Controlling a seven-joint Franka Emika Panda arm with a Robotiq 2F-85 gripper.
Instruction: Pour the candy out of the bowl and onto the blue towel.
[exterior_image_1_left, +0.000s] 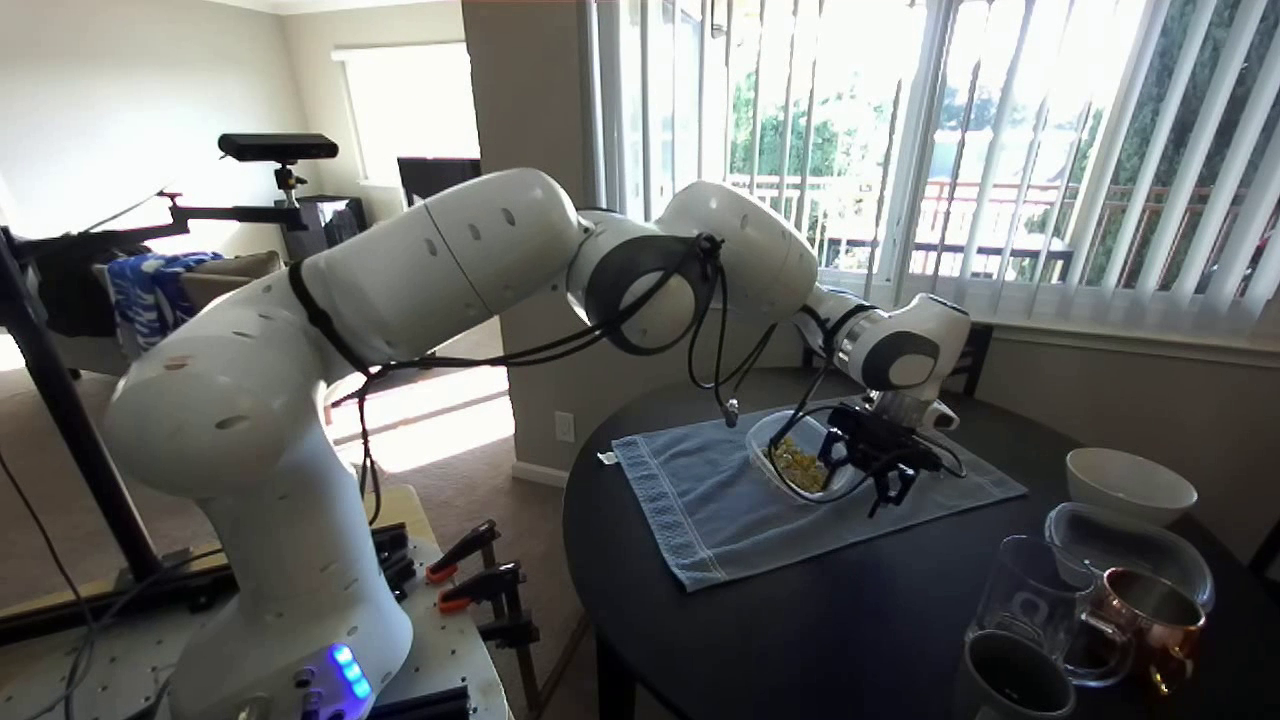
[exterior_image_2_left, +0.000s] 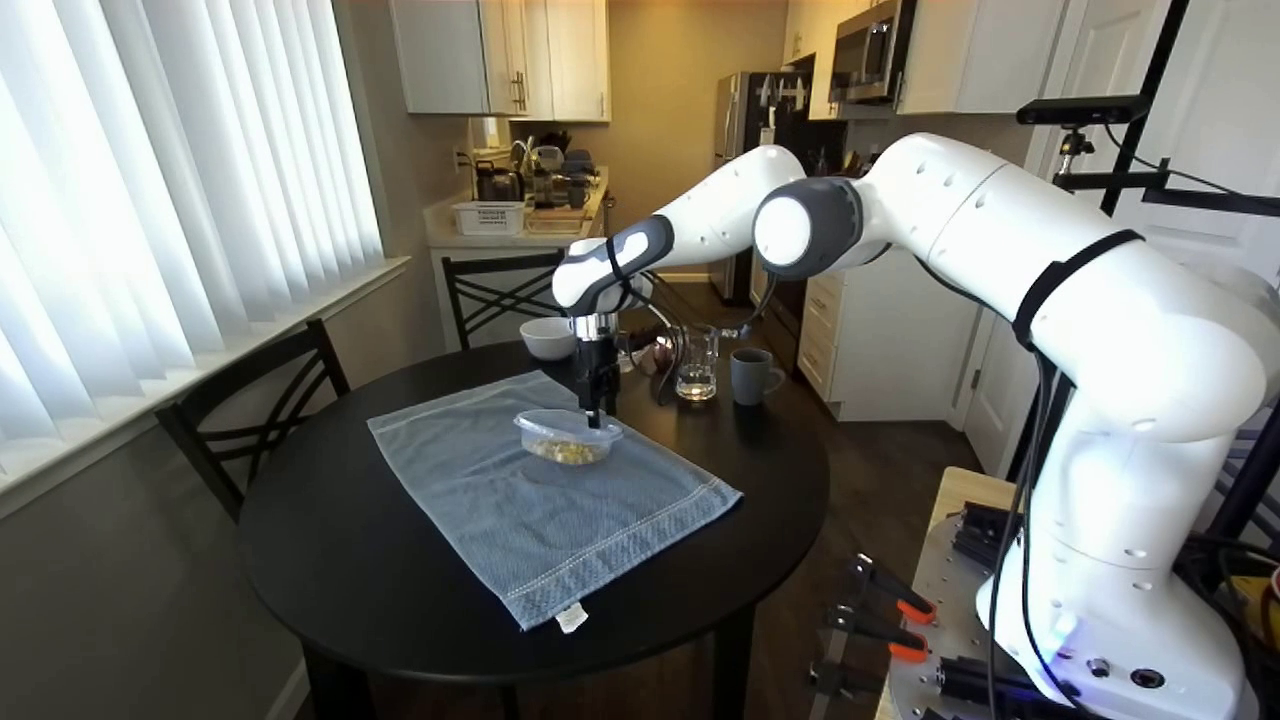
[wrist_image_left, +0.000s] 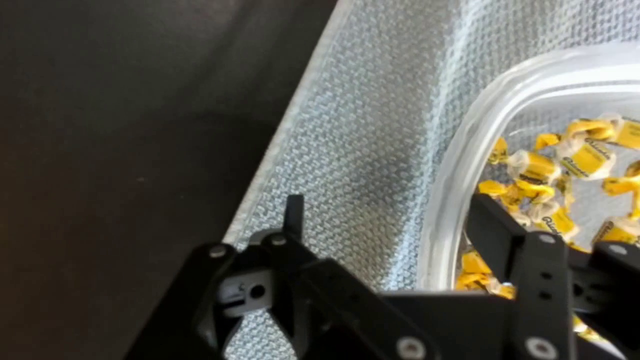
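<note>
Candy (wrist_image_left: 557, 220) sits unpoured in the bowl (wrist_image_left: 452, 190), at the right of the wrist view. Nearest is the gripper (wrist_image_left: 389, 212), standing wide, one jaw within the bowl's outline, the other outside; contact is unclear. Under the bowl, at lower centre in an exterior view, the towel (exterior_image_2_left: 550, 510) lies spread, no candy visible on it. Gripping, lifting and tipping seem to remain.

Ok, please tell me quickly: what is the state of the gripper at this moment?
Robotiq gripper: open, holding nothing; in the wrist view its fingers stand apart, with the clear plastic container's rim between them.
</note>
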